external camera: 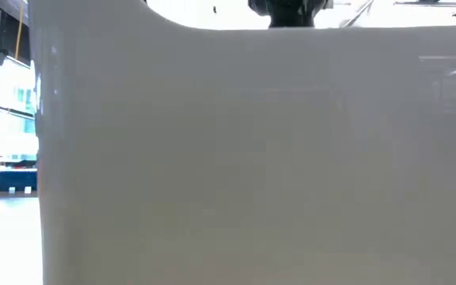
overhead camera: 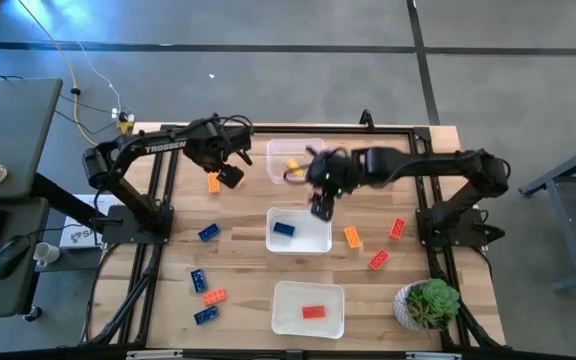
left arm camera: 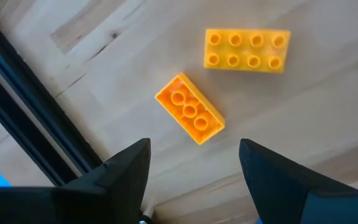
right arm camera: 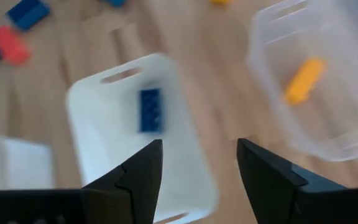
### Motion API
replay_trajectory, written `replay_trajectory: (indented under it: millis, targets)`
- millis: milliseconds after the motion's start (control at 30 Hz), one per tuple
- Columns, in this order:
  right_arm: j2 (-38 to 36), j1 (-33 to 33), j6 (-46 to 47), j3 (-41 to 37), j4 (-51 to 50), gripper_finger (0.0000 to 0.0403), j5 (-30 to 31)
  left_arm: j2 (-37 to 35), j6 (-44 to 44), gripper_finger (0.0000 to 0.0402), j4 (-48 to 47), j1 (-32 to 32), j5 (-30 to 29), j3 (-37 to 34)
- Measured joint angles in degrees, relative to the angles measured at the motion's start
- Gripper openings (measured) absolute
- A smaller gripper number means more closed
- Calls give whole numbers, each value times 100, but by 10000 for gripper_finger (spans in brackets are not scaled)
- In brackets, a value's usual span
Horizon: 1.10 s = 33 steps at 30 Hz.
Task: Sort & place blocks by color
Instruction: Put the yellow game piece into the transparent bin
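Three tubs stand in a row down the table's middle. The far tub holds a yellow block, the middle tub a blue block, and the near tub a red block. My left gripper is open and hovers over two yellow-orange blocks lying flat on the wood, a small one and a wider one. My right gripper is open and empty above the gap between the far and middle tubs. Its fingers touch nothing.
Loose blocks lie on the wood: blue ones and a red-orange one on the left, an orange one and red ones on the right. A potted plant stands near the right corner. The near tub's wall fills the low view.
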Motion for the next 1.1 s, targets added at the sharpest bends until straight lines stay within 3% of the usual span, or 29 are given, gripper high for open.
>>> replay_trajectory:
  millis: [233,567,1100]
  targets:
    - [-244,-777,-800,0,-35,193,92,0,-615,235,341,59,3,-62]
    - [-364,-1515,-2054,0,-395,193,88,4,-2310,234,921,37,187,-978]
    - [-364,-1800,-2546,0,-738,193,77,4,-3199,234,2074,85,33,-1837]
